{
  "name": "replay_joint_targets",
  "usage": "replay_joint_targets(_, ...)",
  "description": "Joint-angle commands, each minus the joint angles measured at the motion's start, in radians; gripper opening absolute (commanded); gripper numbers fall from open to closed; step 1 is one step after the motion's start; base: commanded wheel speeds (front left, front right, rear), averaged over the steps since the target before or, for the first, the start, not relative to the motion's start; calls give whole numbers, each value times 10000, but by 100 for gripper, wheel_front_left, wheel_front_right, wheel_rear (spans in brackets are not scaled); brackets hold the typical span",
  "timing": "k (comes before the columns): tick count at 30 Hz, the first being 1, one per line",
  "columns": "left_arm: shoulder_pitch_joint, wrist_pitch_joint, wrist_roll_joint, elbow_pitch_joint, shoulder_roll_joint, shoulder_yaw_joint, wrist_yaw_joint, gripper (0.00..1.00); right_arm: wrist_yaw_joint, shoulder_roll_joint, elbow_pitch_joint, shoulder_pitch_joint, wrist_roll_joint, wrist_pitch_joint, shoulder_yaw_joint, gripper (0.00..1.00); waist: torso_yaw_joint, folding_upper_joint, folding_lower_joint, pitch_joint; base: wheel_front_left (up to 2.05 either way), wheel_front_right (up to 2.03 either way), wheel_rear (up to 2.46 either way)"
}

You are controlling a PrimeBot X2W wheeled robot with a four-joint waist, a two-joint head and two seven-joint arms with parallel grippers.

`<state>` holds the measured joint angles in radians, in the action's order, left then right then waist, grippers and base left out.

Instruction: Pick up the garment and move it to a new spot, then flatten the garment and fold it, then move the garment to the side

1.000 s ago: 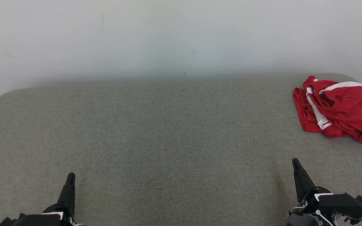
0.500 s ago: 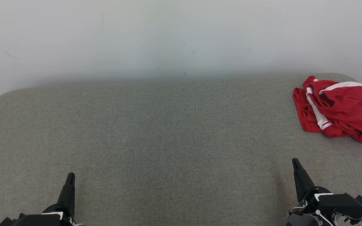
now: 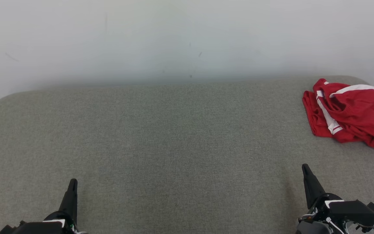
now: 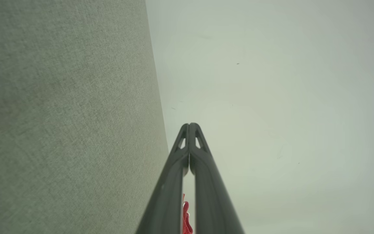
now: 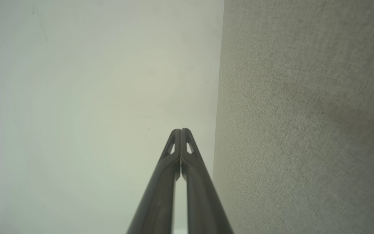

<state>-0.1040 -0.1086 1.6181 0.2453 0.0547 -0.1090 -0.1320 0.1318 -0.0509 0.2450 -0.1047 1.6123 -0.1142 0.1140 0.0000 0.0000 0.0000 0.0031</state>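
Head view: red garment (image 3: pixel 349 113) w/ white trim lies at the far right of the grey pad (image 3: pixel 174 136), close to its rounded far-right corner, one part running past the frame edge. It's bunched. Layers lap over each other, a white band crosses the top, a striped strip runs down its left side, and the edges are uneven, not a crisp rectangle. L gripper (image 3: pixel 73 182) sits at near left and R gripper (image 3: pixel 305 167) at near right, both well apart from the cloth and both pressed closed w/ nothing between. Wrist views agree: the long dark tapered fingers (image 4: pixel 174 182) meet at the tips, w/ small cut-outs just behind them. A red sliver of garment shows between the L pair, low in that view.

Stage, as a judgement: the scene fits two readings — a loose heap waiting to be lifted to a new spot, or a rough fold set off to the side. Pics don't settle it, so no move to name.

Handling, either way: thin limp knit, so layers prob. slide on each other, and a pinch at one edge would likely take the top layer only. The pad is coarse, matte weave — cloth dragged across it would likely catch more vs. cloth lifted clear. Wall (image 3: pixel 174 39) behind is plain and pale w/ a few faint marks.
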Motion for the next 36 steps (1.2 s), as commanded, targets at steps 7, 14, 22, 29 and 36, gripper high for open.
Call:
replay_joint_targets(7,-87,-56,-26,13,-37,-36,-15,0,-21,13,12,-81,14,-26,6,0,0,0,0,0,0,0,0)
replay_joint_targets(14,-88,-52,-33,13,-39,-45,-15,0,-21,13,12,-81,14,-25,6,0,0,0,0,0,0,0,0)
replay_joint_targets(22,-88,-60,-41,13,-43,-50,-15,0,-21,13,9,-80,14,-25,5,0,0,0,0,0,0,0,0)
replay_joint_targets(29,-89,-65,-48,13,-46,-54,-15,0,-21,13,9,-80,13,-25,5,0,0,0,0,0,0,0,0)
replay_joint_targets(36,-90,-64,-55,12,-48,-60,-15,0,-21,13,9,-81,13,-25,5,0,0,0,0,0,0,0,0)
